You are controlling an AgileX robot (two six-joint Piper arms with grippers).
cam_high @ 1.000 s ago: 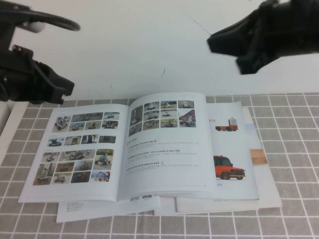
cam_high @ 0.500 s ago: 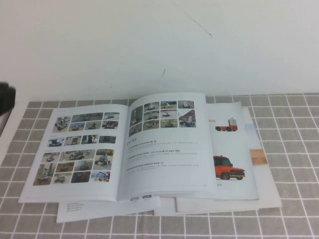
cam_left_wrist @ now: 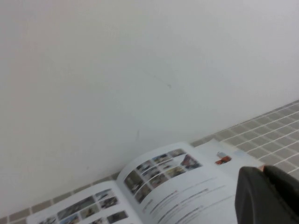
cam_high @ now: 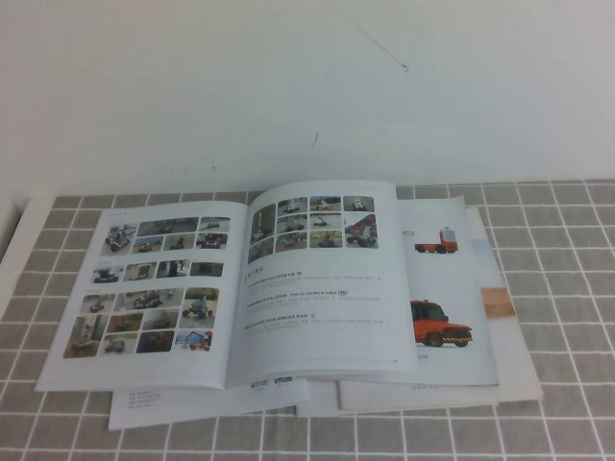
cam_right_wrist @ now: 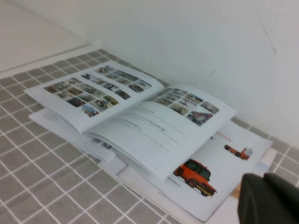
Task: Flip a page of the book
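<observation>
The book [cam_high: 317, 288] lies open and flat on the grey tiled mat, in the middle of the high view. Its left-hand leaf, the page [cam_high: 149, 288], rests flat and shows a grid of small colour photos. The right-hand leaf carries photos on top and lines of text below. Neither arm appears in the high view. In the left wrist view, my left gripper [cam_left_wrist: 262, 169] is shut and empty, drawn back from the book [cam_left_wrist: 177, 186]. The right wrist view shows my right gripper [cam_right_wrist: 263, 176] shut and empty, raised off the right of the book [cam_right_wrist: 140, 121].
A booklet with orange trucks [cam_high: 442, 322] sticks out from under the book on the right. Plain white sheets [cam_high: 192, 401] poke out at the front. The grey tiled mat [cam_high: 557, 288] covers the table up to a white wall [cam_high: 288, 77] behind.
Both arms have drawn back out of the high view. The right gripper has closed. The book lies as it did.
</observation>
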